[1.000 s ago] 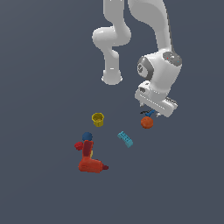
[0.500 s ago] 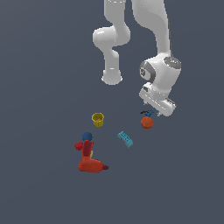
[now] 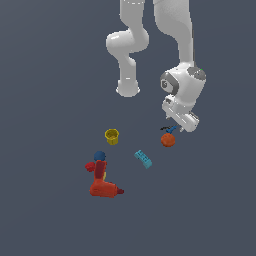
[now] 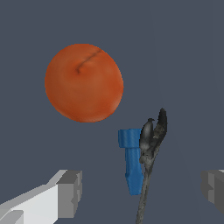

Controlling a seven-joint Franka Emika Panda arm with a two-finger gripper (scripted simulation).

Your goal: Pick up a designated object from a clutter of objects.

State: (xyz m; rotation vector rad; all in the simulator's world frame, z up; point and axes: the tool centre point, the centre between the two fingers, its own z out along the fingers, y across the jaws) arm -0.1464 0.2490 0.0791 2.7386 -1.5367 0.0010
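The designated object (image 4: 133, 159) is a small bright blue tool with a separate thin black tool lying against it; it lies on the floor beside the orange ball (image 4: 84, 82). In the exterior view the designated object (image 3: 170, 129) peeks out just under the arm's hand, above the orange ball (image 3: 168, 140). My gripper (image 4: 142, 190) hangs over it, open, with one grey fingertip (image 4: 70, 192) on each side and the tool lying between them, untouched. The rest of the clutter of objects sits toward the exterior view's left.
A yellow cup (image 3: 112, 136), a cyan studded brick (image 3: 143, 159), a dark blue ball (image 3: 99, 156) and a red drill-like tool (image 3: 103, 186) lie spread on the dark floor. The arm's white base (image 3: 128, 87) stands behind them.
The hand has come down a little toward the blue tool and the orange ball. The objects have not moved.
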